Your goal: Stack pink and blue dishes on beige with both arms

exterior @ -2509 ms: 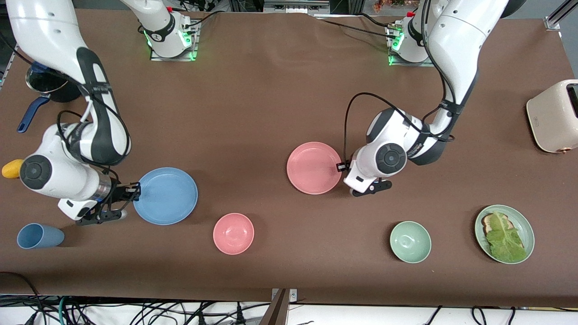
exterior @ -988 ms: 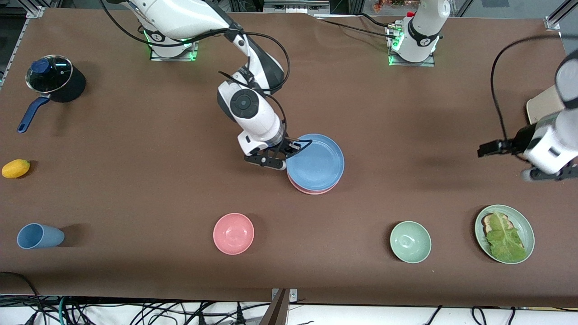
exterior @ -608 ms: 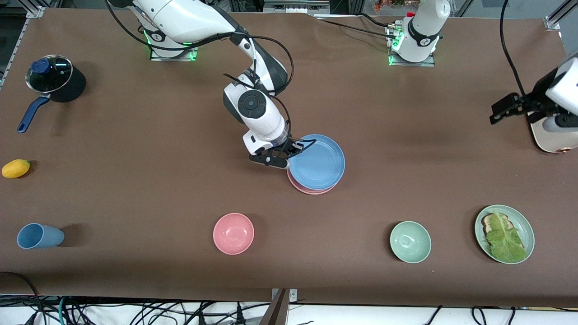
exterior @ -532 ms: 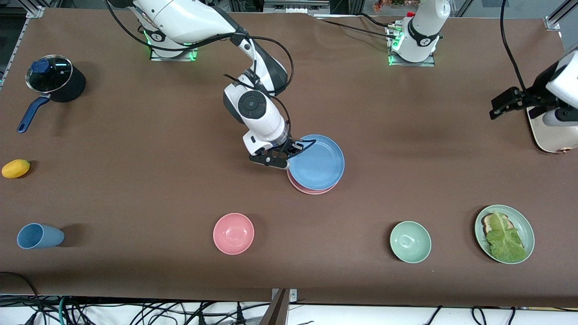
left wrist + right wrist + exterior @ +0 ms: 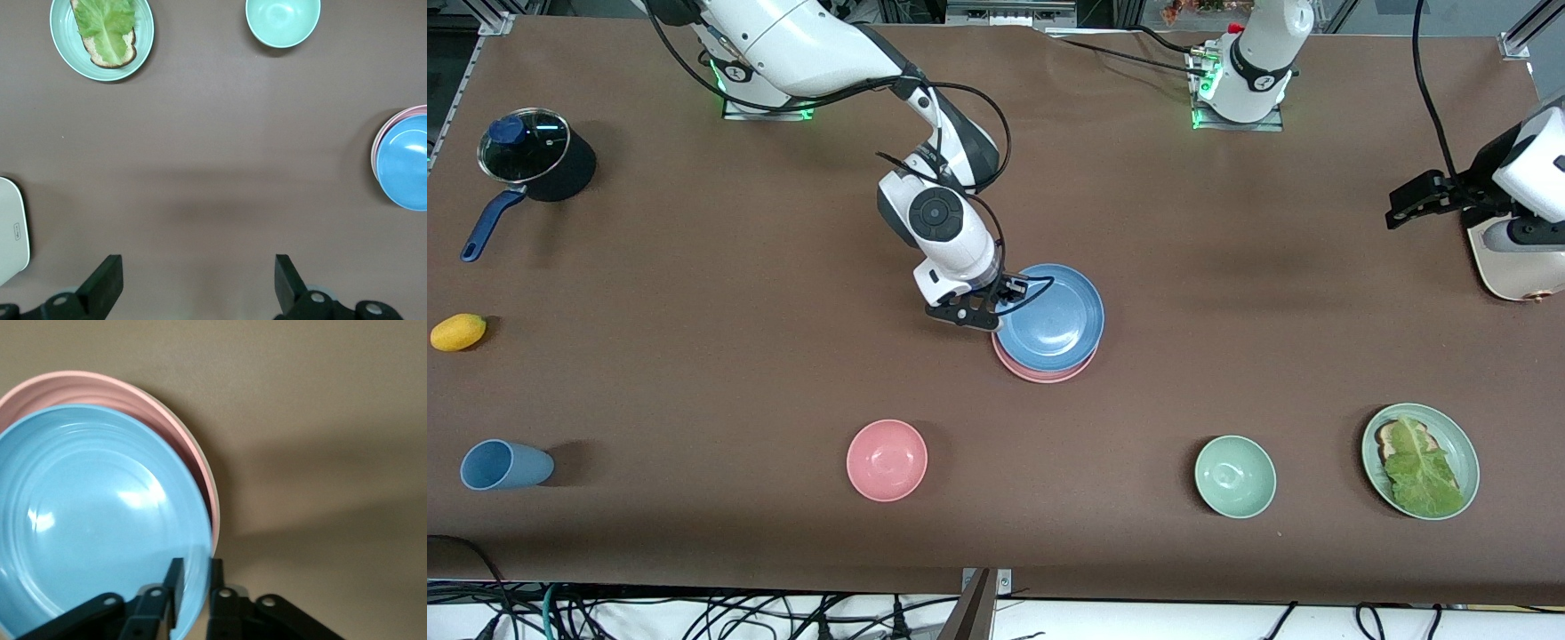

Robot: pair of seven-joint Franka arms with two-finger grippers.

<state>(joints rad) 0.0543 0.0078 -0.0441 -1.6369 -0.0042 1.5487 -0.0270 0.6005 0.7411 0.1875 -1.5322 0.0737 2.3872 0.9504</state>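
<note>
The blue plate (image 5: 1052, 322) lies over the pink plate (image 5: 1040, 373) mid-table, shifted a little off-centre. My right gripper (image 5: 1000, 307) is opening at the blue plate's rim (image 5: 193, 573) at the side toward the right arm's end. A thin pale beige edge (image 5: 208, 480) peeks out under the pink plate (image 5: 170, 420); the front view hides it. My left gripper (image 5: 1400, 204) hangs open and empty, high over the table beside the toaster. The left wrist view shows its fingers (image 5: 103, 283) wide apart, with the blue plate (image 5: 407, 170) far off.
A pink bowl (image 5: 887, 460), a green bowl (image 5: 1234, 476) and a green plate with lettuce (image 5: 1458, 449) sit near the front camera. A cream toaster (image 5: 1516, 258) stands at the left arm's end. A blue cup (image 5: 503, 465), a yellow fruit (image 5: 458, 332) and a lidded pot (image 5: 534, 164) sit at the right arm's end.
My right arm carried the blue plate from its end of the table onto the pink plate. My left arm left the pink plate, opened and rose toward the toaster.
</note>
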